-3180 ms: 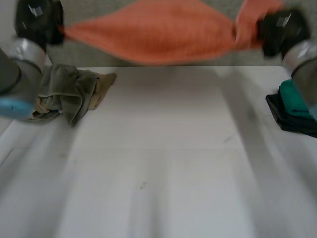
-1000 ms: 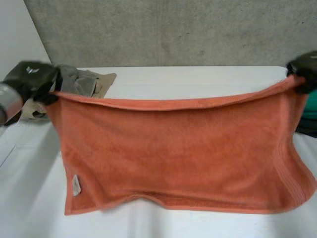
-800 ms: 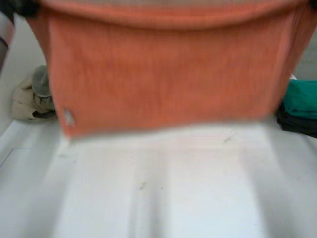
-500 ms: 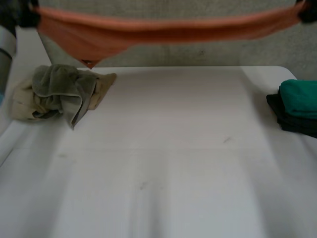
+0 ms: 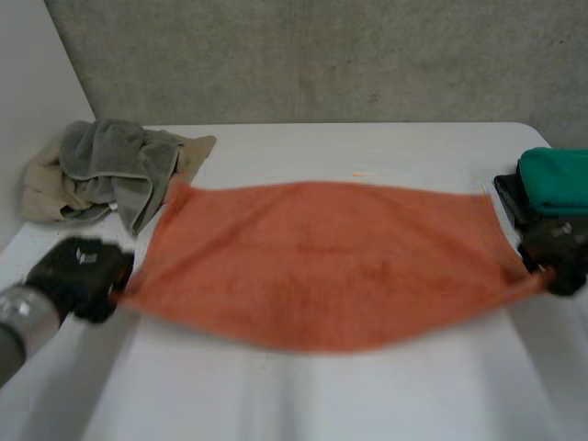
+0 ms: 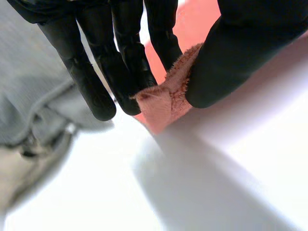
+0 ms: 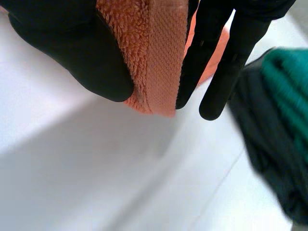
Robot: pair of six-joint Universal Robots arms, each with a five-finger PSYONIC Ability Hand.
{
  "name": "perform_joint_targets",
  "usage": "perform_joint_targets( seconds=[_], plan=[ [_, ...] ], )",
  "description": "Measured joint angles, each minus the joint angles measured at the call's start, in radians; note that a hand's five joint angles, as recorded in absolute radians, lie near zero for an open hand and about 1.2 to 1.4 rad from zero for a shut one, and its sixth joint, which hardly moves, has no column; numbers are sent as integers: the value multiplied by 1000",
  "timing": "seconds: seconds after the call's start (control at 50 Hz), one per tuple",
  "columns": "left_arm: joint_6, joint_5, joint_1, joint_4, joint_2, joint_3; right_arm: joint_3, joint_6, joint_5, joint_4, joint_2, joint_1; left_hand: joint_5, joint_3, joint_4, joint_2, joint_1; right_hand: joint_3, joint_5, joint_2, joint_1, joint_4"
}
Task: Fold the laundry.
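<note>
Orange towel [image 5: 322, 262] stretched wide across the middle of the white table [image 5: 322, 404]. Heap of unfolded cloths [image 5: 115, 175] at far left. Left hand [image 5: 78, 276] pinching the left corner between thumb and fingers; right hand [image 5: 559, 255] pinching the right corner likewise, beside folded stack [image 5: 551, 197]. Looks like the laying-flat step; next calls for carrying both corners evenly over to the far edge.

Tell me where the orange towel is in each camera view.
Head view: orange towel stretched over the white table, between left hand and right hand.
Left wrist view: a corner pinched at the left hand's fingertips.
Right wrist view: a corner pinched between the right hand's thumb and fingers.
Shared landmark: the white table.
</note>
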Motion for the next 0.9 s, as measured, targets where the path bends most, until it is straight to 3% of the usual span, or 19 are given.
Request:
perform_joint_targets(
  seconds=[0.06, 0.16, 0.26, 0.36, 0.52, 0.7, 0.74, 0.78, 0.82, 0.9],
  plan=[
    [97, 22, 47, -161, 96, -65, 94, -150, -4, 77, -84, -54, 0, 0, 0, 0, 0, 0, 0, 0, 0, 0],
    [170, 69, 85, -236, 116, -72, 134, -207, -6, 72, -121, -80, 0, 0, 0, 0, 0, 0, 0, 0, 0, 0],
    [174, 119, 79, -155, -8, 29, 81, -96, -4, -55, -60, -65, 0, 0, 0, 0, 0, 0, 0, 0, 0, 0],
    [78, 125, 3, -21, -207, 222, -41, 67, 11, -212, 78, 2, 0, 0, 0, 0, 0, 0, 0, 0, 0, 0],
    [-42, 20, -89, 98, -491, 544, -219, 160, 94, -343, 261, 79, 0, 0, 0, 0, 0, 0, 1, 0, 0, 0],
    [-53, -131, -174, 102, -742, 863, -402, 158, 183, -393, 409, 139, 0, 0, 0, 0, 0, -69, -67, -66, -43, -73],
    [-52, -150, -189, 100, -790, 924, -456, 161, 206, -392, 448, 159, -132, -150, -155, -152, -127, -493, -510, -511, -474, -505],
    [-53, -154, -199, 100, -808, 946, -480, 168, 221, -390, 463, 172, -460, -474, -487, -481, -504, -768, -797, -806, -766, -784],
    [-55, -154, -211, 100, -816, 958, -496, 181, 239, -386, 470, 187, -810, -826, -846, -835, -855, -928, -938, -934, -884, -942],
    [-69, -152, -236, 100, -805, 955, -494, 226, 258, -379, 455, 203, -947, -984, -999, -988, -940, -977, -970, -957, -893, -991]
  ],
)
